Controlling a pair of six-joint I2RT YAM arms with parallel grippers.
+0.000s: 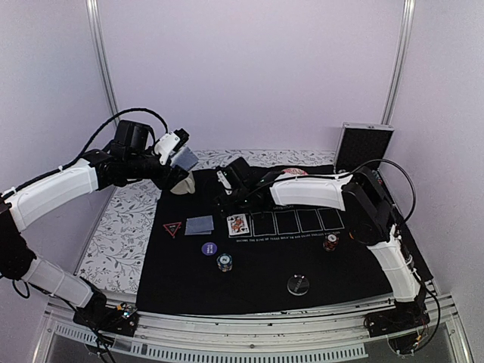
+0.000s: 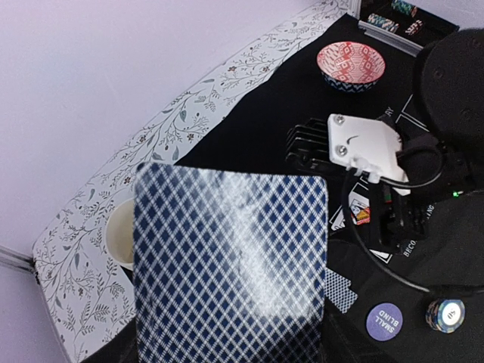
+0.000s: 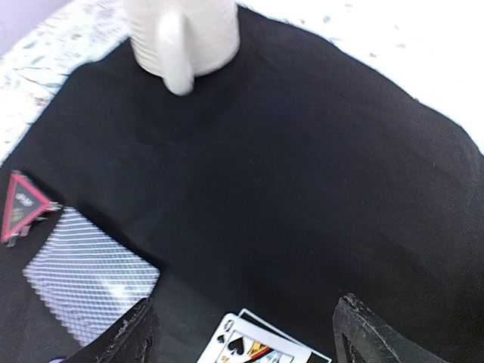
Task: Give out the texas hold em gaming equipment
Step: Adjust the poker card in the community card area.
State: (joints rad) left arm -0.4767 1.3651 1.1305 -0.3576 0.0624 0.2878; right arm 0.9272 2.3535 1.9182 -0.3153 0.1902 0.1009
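Observation:
My left gripper (image 1: 180, 153) is shut on blue-checked playing cards (image 2: 231, 261), held in the air above the cream mug (image 1: 181, 184); the cards hide its fingers in the left wrist view. My right gripper (image 1: 224, 195) is open and empty, hovering just above the black mat (image 1: 257, 265). Its jaws straddle a face-up queen of spades (image 3: 265, 349), which lies in the first box at the left (image 1: 237, 224). Face-down cards (image 1: 200, 224) and the red-edged triangle (image 1: 172, 228) lie to its left. The purple disc (image 1: 209, 247), a chip stack (image 1: 224, 262), a clear disc (image 1: 298, 285) and another chip stack (image 1: 330, 242) sit nearer the front.
The red patterned bowl (image 2: 350, 64) stands at the mat's back, partly hidden behind the right arm. An open chip case (image 1: 363, 146) stands at the back right. The mug (image 3: 184, 34) is just beyond the right gripper. A floral cloth (image 1: 121, 227) borders the mat on the left.

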